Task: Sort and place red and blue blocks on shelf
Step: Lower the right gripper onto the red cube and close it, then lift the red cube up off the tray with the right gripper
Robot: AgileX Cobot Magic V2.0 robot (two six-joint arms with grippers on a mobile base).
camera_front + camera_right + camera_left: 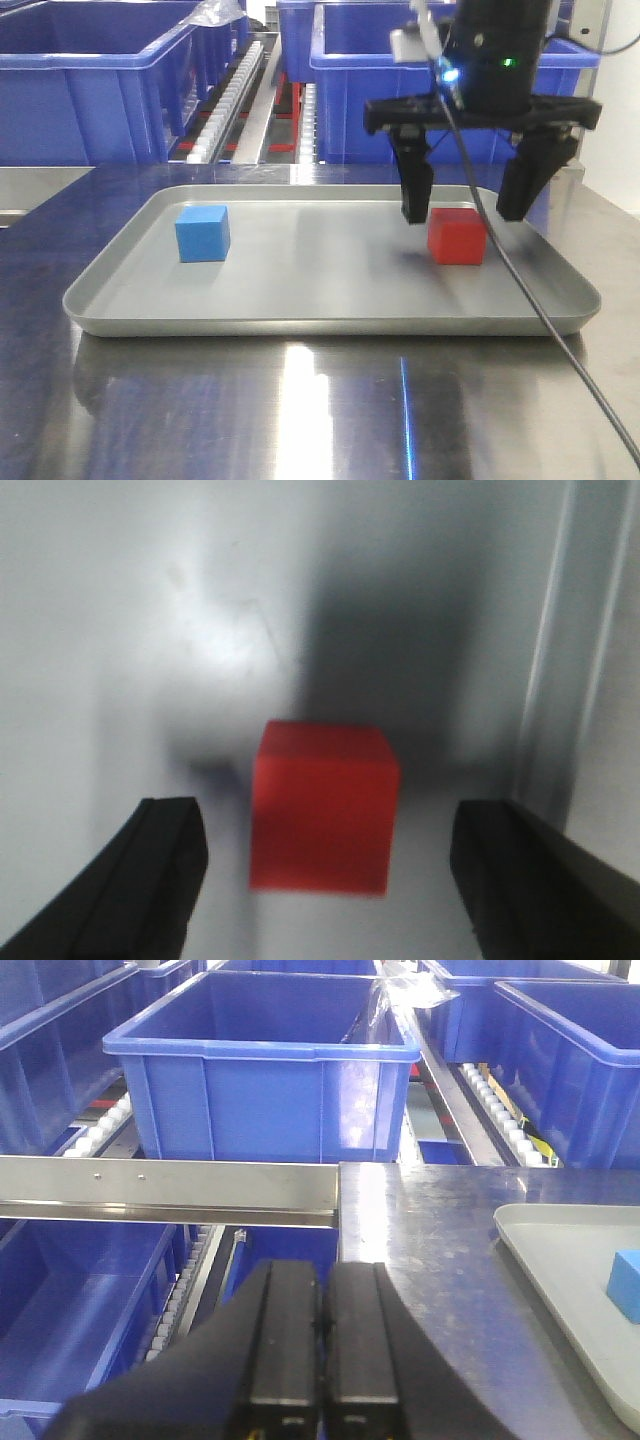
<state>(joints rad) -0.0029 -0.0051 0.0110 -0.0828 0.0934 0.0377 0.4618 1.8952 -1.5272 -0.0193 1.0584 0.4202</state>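
Observation:
The red block (457,236) sits on the right side of the grey tray (330,315), and the blue block (203,232) on its left. My right gripper (466,215) hangs open just above the red block, one finger on each side and neither touching it. The right wrist view shows the red block (322,805) between the wide-apart fingers (160,875). My left gripper (320,1305) is shut and empty, low over the table's left edge. Ahead of it is the shelf rail (170,1188) with its blue bins. The blue block (627,1285) shows at the right edge of that view.
Large blue bins (95,75) line the shelf behind the steel table (300,410), with roller tracks (235,95) between them. A black cable (520,280) hangs from the right arm across the tray's right side. The tray's rim (560,680) runs close to the red block's right.

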